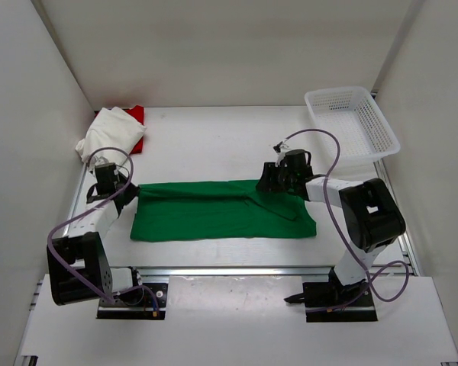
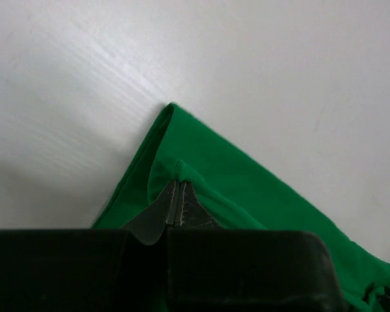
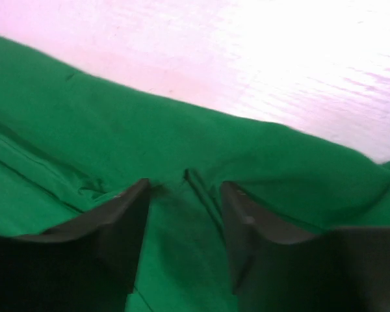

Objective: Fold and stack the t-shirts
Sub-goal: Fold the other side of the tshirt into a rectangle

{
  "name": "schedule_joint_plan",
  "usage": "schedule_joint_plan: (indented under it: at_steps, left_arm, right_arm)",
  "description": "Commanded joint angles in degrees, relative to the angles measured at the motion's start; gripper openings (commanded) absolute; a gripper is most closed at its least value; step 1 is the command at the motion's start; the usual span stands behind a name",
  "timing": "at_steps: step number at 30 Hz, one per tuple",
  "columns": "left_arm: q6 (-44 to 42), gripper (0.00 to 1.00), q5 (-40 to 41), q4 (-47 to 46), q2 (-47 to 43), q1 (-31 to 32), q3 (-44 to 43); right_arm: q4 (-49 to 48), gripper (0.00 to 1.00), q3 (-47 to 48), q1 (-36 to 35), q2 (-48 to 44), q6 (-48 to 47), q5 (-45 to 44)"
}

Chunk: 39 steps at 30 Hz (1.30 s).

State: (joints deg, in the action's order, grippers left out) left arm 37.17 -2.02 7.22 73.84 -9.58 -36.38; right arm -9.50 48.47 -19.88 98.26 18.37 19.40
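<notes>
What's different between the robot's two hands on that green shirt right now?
The left hand is shut, pinching a fold of the green shirt; the right hand is open, gripping nothing. The left hand is at the shirt's left corner; the right hand is toward its right end. Both sit low at the same shirt.

Left arm (image 1: 88, 229): elbow folded near its base, forearm reaching forward, wrist low. Left jaws: pressed together, pinching a fold of the green t-shirt (image 2: 247, 188). Right arm (image 1: 370, 213): elbow bent, forearm angled inward toward the left, wrist low. Right jaws: spread apart, not clamped.
</notes>
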Motion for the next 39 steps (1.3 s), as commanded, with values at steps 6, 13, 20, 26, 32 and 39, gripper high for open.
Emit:
schedule_joint_plan:
  at_steps: [6, 13, 20, 26, 32, 39]
  left_arm:
    - [2.4, 0.02, -1.0, -1.4, -2.0, -1.5, 5.0]
    - [2.3, 0.01, -2.2, -1.1, -1.5, -1.0, 2.5]
    - [2.2, 0.01, -2.6, -0.9, -1.8, -0.1, 0.6]
    - [1.1, 0.01, 0.5, -0.3, -1.1, -1.2, 0.5]
    - [2.6, 0.00, -1.5, 0.1, 1.7, -1.4, -2.0]
    - [4.4, 0.09, -0.7, -0.2, -1.5, -3.0, 4.7]
  right_arm:
    - [-3.2, 0.16, -2.3, -1.6, -3.2, 0.5, 1.1]
    - [1.8, 0.00, -8.3, -4.6, -14.2, 2.0, -3.0]
    - [12.6, 0.01, -12.6, -10.6, -24.6, 3.4, -9.0]
    - [18.0, 0.00, -15.1, -17.1, -27.4, 5.1, -14.6]
    - [15.9, 0.02, -18.3, -19.8, -25.3, 7.9, -14.6]
    - [15.3, 0.27, -18.5, -17.5, -30.2, 7.5, -11.8]
